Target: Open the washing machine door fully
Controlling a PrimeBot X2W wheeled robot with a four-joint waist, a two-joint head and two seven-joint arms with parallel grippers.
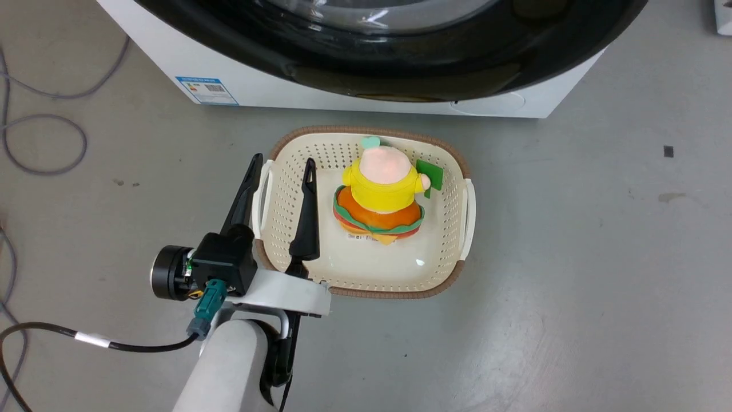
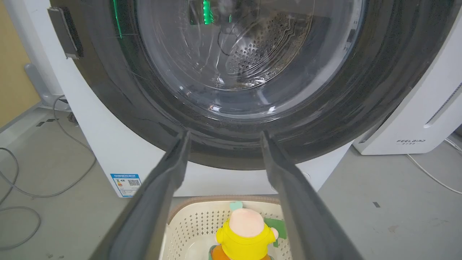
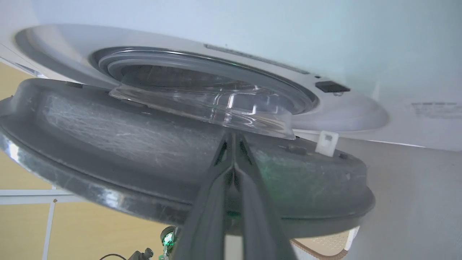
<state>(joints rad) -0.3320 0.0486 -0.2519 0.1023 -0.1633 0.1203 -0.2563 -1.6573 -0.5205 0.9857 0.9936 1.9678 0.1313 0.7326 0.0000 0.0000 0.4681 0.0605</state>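
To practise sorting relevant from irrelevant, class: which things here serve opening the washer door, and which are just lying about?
Job: washing machine door, washing machine, right gripper.
Lying about: basket, plush toy, floor cables, white FEELBIRD appliance.

The door (image 3: 108, 141) stands ajar from the machine (image 3: 223, 29), showing its grey inner face and clear glass bowl (image 3: 216, 108). The right claw (image 3: 234, 136), its fingers pressed together, has its tips at that face just below the bowl.

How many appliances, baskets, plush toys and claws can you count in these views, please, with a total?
Appliances: 2, the washing machine and the FEELBIRD unit
Basket: 1
Plush toy: 1
Claws: 2, left claw and right claw
Total: 6
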